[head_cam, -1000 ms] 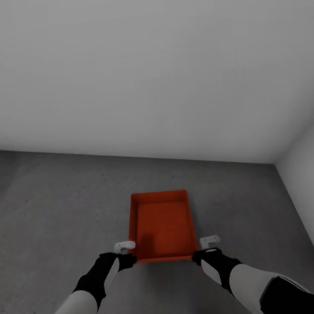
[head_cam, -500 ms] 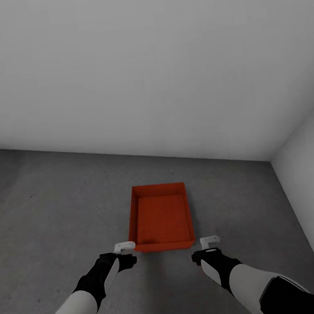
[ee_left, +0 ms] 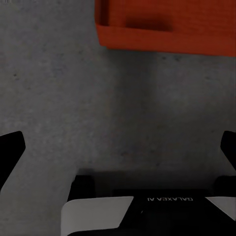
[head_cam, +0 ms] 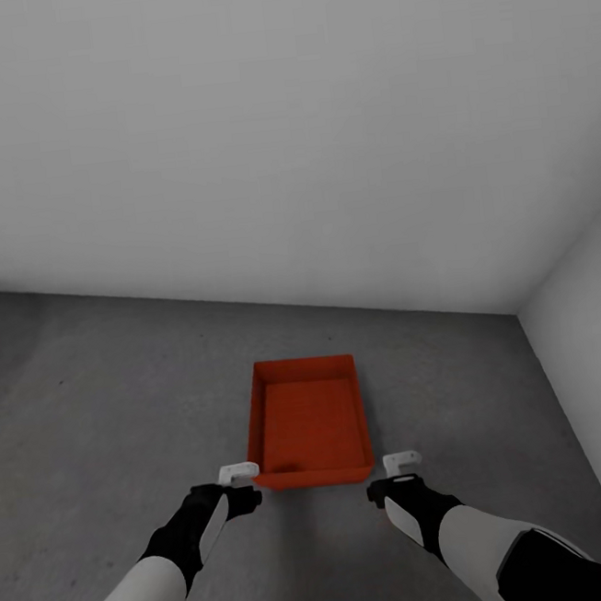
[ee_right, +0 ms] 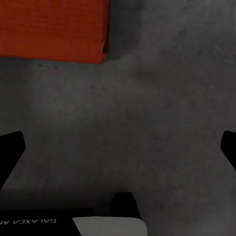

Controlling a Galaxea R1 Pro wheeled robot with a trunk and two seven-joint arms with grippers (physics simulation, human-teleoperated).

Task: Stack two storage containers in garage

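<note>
One orange-red open-topped storage container (head_cam: pixel 309 424) rests on the dark grey concrete floor (head_cam: pixel 89 406) of the garage, its long side pointing away from me. The second container is out of view. My left gripper (head_cam: pixel 244 485) hovers open just short of the bin's near left corner, with nothing in it. At the near right corner my right gripper (head_cam: pixel 388 476) is open too, clear of the bin. The left wrist view looks down on the container (ee_left: pixel 167 24) past the spread fingers (ee_left: pixel 10 152). In the right wrist view a corner of the container (ee_right: pixel 54 29) lies beyond the fingers (ee_right: pixel 228 145).
A plain grey-white wall (head_cam: pixel 271 109) stands close behind the bin. A second wall (head_cam: pixel 588 307) meets it at the right, forming a corner. Bare concrete spreads to the left and around both arms.
The container was level with my gripper tips a second ago; it now lies lower and a little farther ahead on the floor, free of both grippers. My arms have barely moved.
</note>
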